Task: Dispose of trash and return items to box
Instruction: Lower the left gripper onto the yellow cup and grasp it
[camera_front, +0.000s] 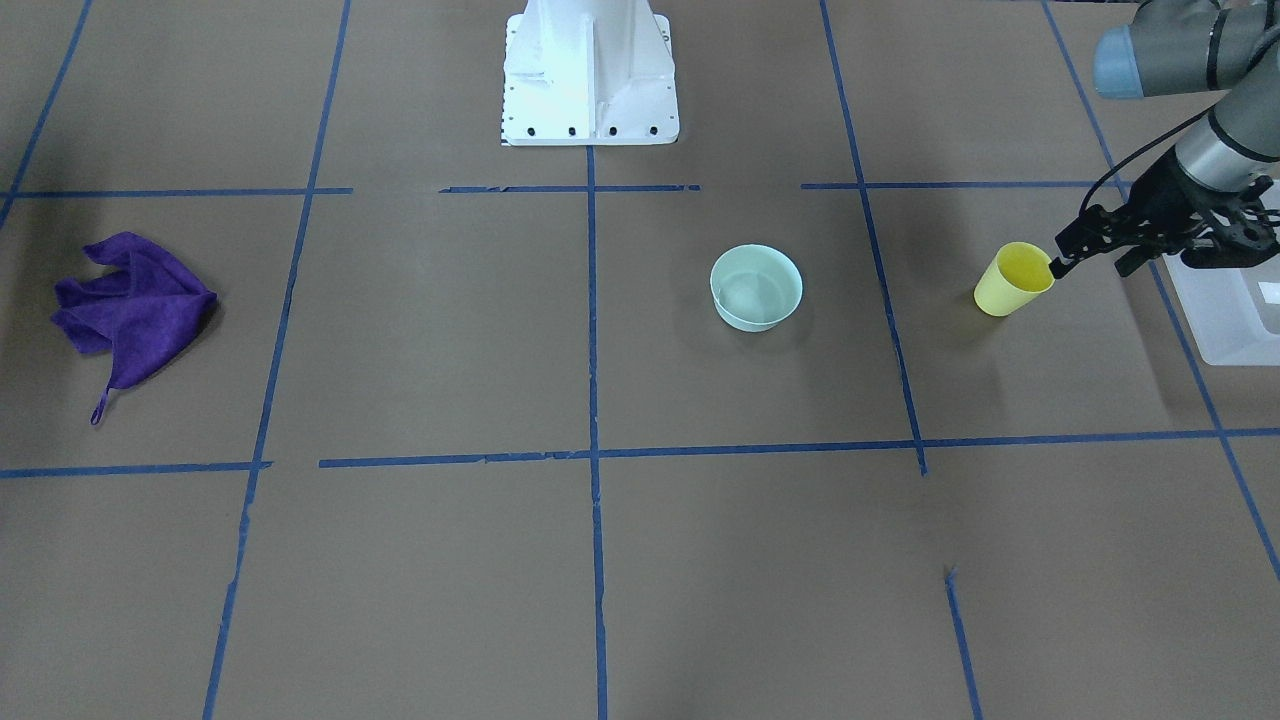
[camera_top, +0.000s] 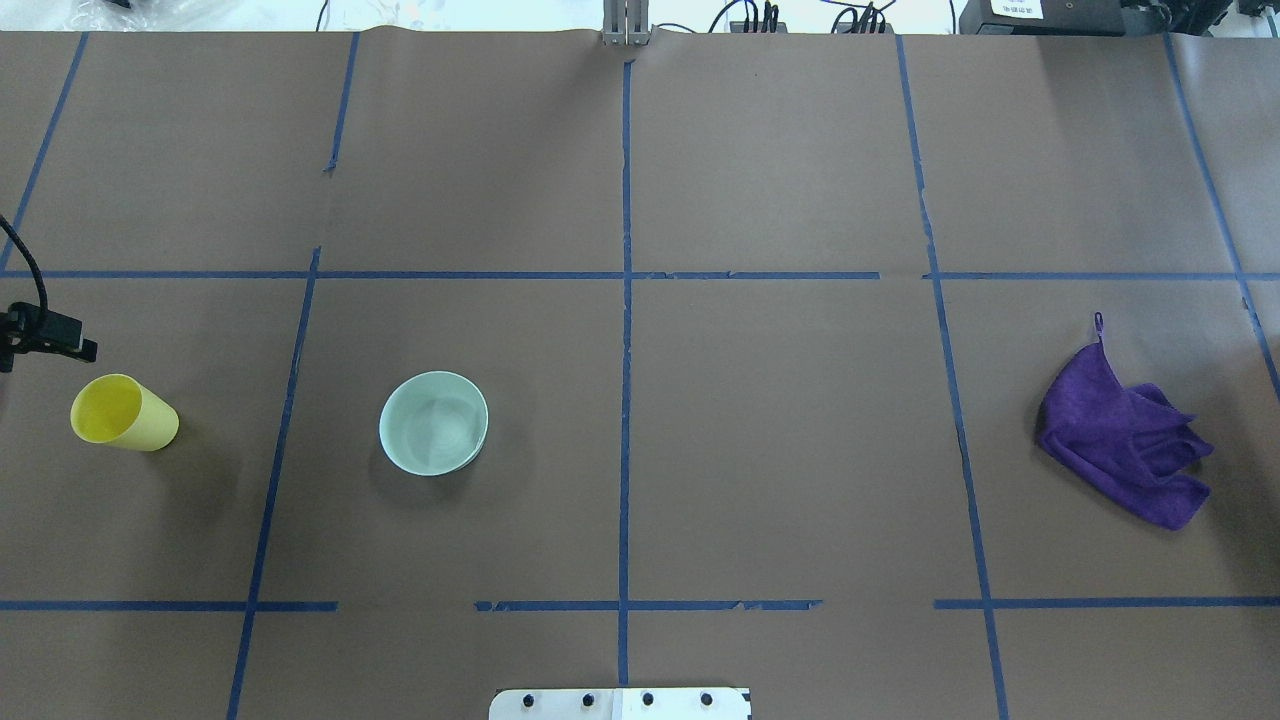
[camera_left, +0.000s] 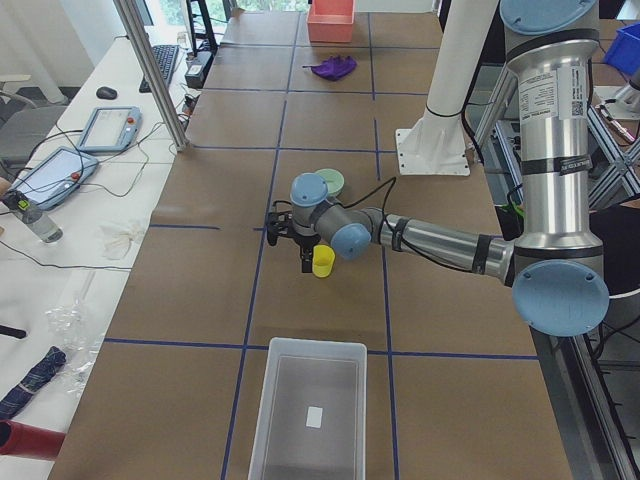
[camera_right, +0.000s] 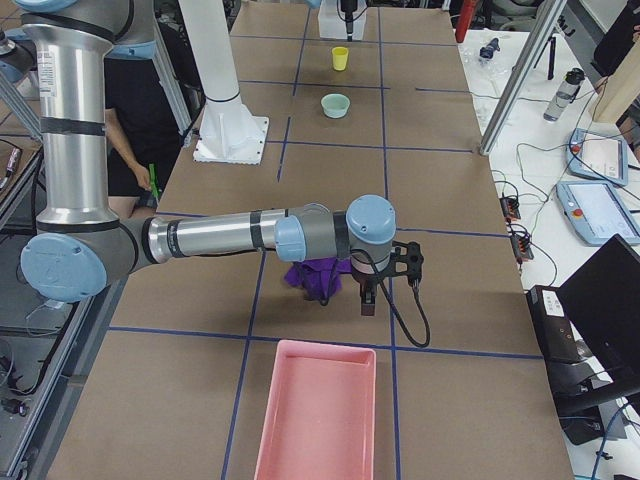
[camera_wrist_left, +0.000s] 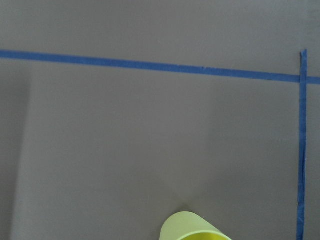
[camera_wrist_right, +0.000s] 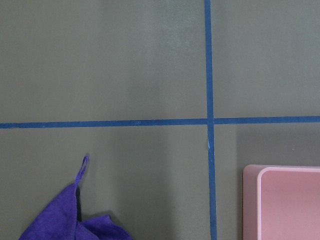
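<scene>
The yellow cup (camera_front: 1012, 280) stands upright on the brown table, left of centre in the overhead view (camera_top: 125, 413). It also shows at the bottom edge of the left wrist view (camera_wrist_left: 192, 227). My left gripper (camera_front: 1165, 262) hangs above the table between the cup and the frosted white box (camera_front: 1235, 320). Its jaws look apart and hold nothing. One of its fingertips reaches toward the cup's rim. The box (camera_left: 310, 410) looks empty apart from a small white label. My right gripper (camera_right: 385, 290) hovers over a purple cloth; it is open.
A pale green bowl (camera_top: 433, 423) sits to the right of the cup. The crumpled purple cloth (camera_top: 1125, 440) lies at the far right. A pink tray (camera_right: 315, 410) sits at the table's right end. The robot's white base (camera_front: 590, 70) stands at the table's edge.
</scene>
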